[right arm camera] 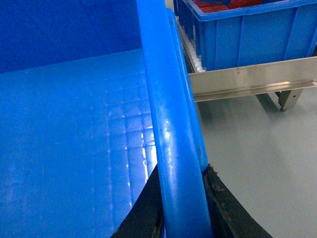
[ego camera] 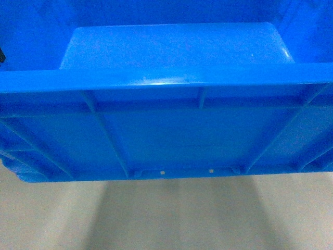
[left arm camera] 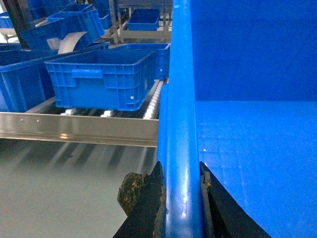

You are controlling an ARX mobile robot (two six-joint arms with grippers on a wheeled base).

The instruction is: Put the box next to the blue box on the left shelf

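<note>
The big bright blue plastic box (ego camera: 171,130) filled almost all of the head view. It had a thick rim, raised ribs down its side wall, a smooth flat floor inside, and two tiny pale dots low on its bottom edge. It hung above the pale grey floor (ego camera: 171,219) and cast a soft shadow there. It was held up at both sides, not yet on any shelf.

The head view showed only the box and the floor. The left wrist view showed more: the grey metal shelf with rows of small white rollers (left arm camera: 79,126) stood ahead and to the left of the held box. On it sat another blue ribbed plastic crate (left arm camera: 101,82), with roller space bare on the side of it nearer the held box. More blue crates (left arm camera: 59,25) were stacked behind it, and a white curved piece (left arm camera: 69,42) lay among them.

The right wrist view showed a second metal rack edge (right arm camera: 247,79) carrying a blue crate with red things inside (right arm camera: 247,29). A small rack foot (right arm camera: 283,101) stood on the floor below it.

The left end effector (left arm camera: 181,198) was clamped on the box's left rim, one dark finger on each side of it. The right end effector (right arm camera: 181,203) was clamped on the right rim in the same way.
</note>
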